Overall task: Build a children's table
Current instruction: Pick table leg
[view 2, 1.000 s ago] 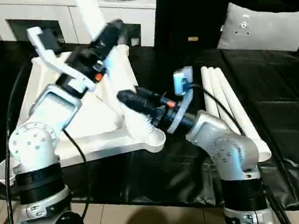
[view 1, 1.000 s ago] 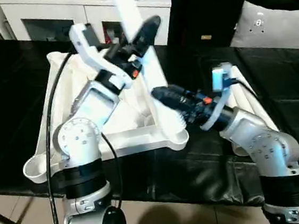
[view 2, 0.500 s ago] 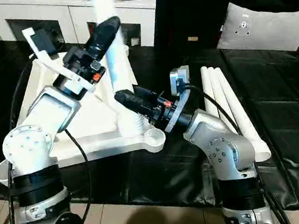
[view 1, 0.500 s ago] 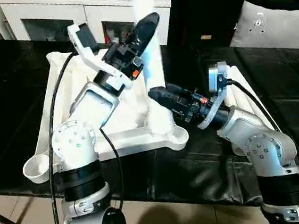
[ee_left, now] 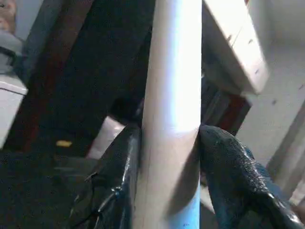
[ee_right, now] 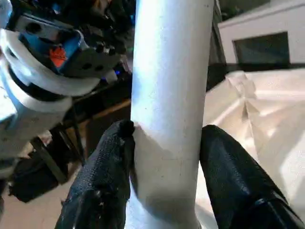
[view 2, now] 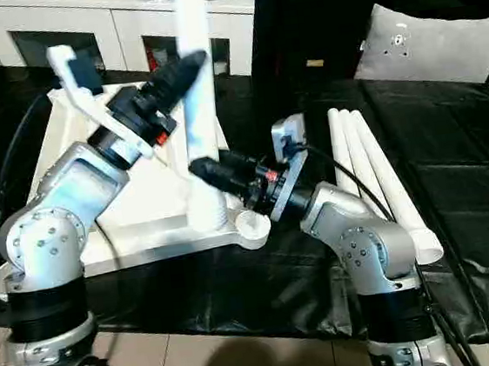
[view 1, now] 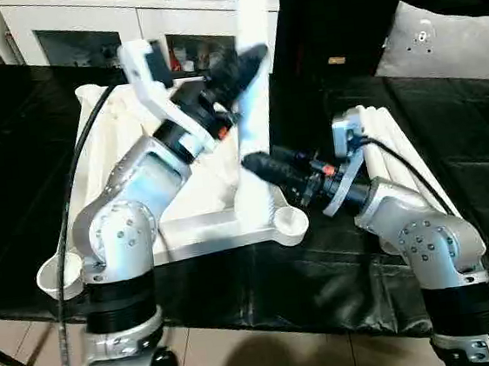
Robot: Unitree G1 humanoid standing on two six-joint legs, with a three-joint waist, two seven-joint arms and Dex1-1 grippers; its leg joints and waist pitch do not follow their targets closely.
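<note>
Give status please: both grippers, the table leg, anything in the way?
Left gripper and right gripper both shut on the leg. Leg upright at tabletop corner. Three spare legs lie aside. Nothing in the way.

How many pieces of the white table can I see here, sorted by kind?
Tabletop: 1, lying upside down on the black surface.
Leg held upright by both grippers: 1.
Legs lying loose side by side: 3.
Total: 5 pieces.
</note>
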